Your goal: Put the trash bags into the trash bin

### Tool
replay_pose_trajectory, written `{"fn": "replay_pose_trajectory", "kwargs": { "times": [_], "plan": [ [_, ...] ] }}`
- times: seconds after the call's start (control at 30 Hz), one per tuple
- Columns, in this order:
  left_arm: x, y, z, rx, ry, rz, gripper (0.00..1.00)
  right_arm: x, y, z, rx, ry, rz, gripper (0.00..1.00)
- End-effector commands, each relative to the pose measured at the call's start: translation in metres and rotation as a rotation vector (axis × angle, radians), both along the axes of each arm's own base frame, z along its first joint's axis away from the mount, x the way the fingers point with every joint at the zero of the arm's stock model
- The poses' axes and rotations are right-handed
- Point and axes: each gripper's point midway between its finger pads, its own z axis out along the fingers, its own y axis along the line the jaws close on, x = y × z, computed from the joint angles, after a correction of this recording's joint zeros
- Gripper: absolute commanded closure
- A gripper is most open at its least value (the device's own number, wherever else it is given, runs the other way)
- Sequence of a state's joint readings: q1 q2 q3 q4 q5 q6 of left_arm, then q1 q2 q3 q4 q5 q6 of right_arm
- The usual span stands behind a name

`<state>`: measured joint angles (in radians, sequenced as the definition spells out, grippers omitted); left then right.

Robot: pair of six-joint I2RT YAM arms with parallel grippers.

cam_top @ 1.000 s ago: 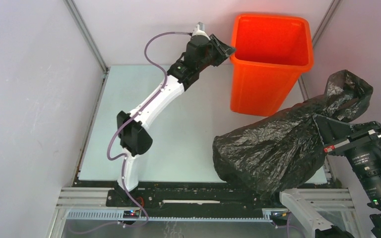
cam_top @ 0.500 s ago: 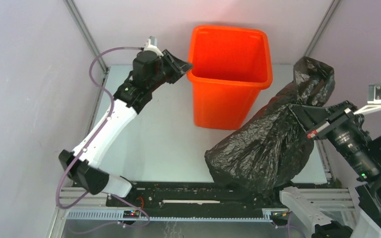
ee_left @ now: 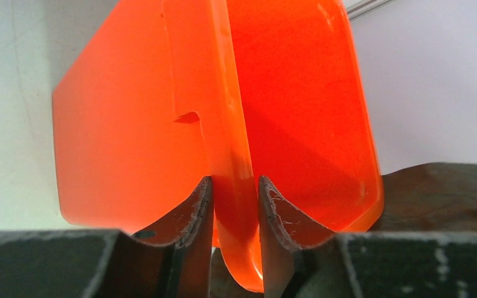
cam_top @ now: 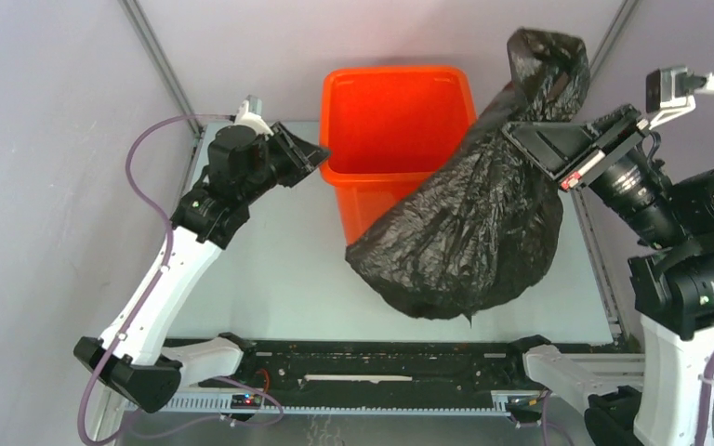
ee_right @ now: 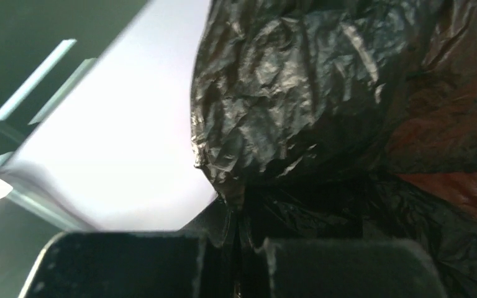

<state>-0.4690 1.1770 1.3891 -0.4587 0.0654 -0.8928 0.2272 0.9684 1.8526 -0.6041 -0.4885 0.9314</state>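
The orange trash bin (cam_top: 386, 121) stands at the back middle of the table. My left gripper (cam_top: 319, 156) is shut on its left rim; in the left wrist view the rim (ee_left: 230, 155) sits pinched between the two fingers, one outside and one inside the bin. My right gripper (cam_top: 518, 139) is shut on the upper part of the black trash bag (cam_top: 465, 232) and holds it up against the bin's right side. The bag's bulk hangs down over the table, its top (cam_top: 544, 60) sticking up. In the right wrist view the wrinkled black film (ee_right: 286, 87) fills the right side of the frame above the jaws.
Grey enclosure walls with metal corner posts (cam_top: 163, 70) close the table at the back and sides. The black rail (cam_top: 372, 358) with both arm bases runs along the near edge. The right arm's body (cam_top: 688, 251) stands tall at the right edge.
The left gripper has dragged the bin leftward and nearer. The right gripper has lifted the bag up and left, from the table's right edge to the bin's right rim.
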Motion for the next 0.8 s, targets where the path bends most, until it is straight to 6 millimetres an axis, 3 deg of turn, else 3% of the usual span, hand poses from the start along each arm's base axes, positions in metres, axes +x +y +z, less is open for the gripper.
{"fn": "replay_pose_trajectory", "kwargs": {
  "times": [0.0, 0.13, 0.33, 0.57, 0.67, 0.77],
  "plan": [
    [-0.02, 0.011, 0.026, 0.038, -0.126, -0.048, 0.95, -0.052, 0.023, 0.083, 0.28, -0.201, 0.337, 1.0],
    [-0.038, 0.01, 0.04, 0.067, -0.171, -0.143, 0.62, -0.081, 0.032, 0.137, 0.459, -0.328, 0.508, 1.0],
    [-0.087, 0.029, 0.088, 0.053, -0.321, -0.169, 0.25, -0.077, 0.042, 0.193, 0.612, -0.359, 0.572, 1.0],
    [-0.146, 0.059, 0.128, -0.003, -0.488, -0.137, 0.1, -0.073, 0.026, 0.239, 0.911, -0.358, 0.588, 1.0],
    [-0.175, 0.06, 0.145, -0.036, -0.608, -0.198, 0.06, -0.07, 0.02, 0.251, 0.975, -0.387, 0.571, 1.0],
    [-0.22, 0.054, 0.172, -0.084, -0.8, -0.342, 0.04, -0.052, 0.009, 0.254, 1.026, -0.396, 0.547, 1.0]
  ]
}}
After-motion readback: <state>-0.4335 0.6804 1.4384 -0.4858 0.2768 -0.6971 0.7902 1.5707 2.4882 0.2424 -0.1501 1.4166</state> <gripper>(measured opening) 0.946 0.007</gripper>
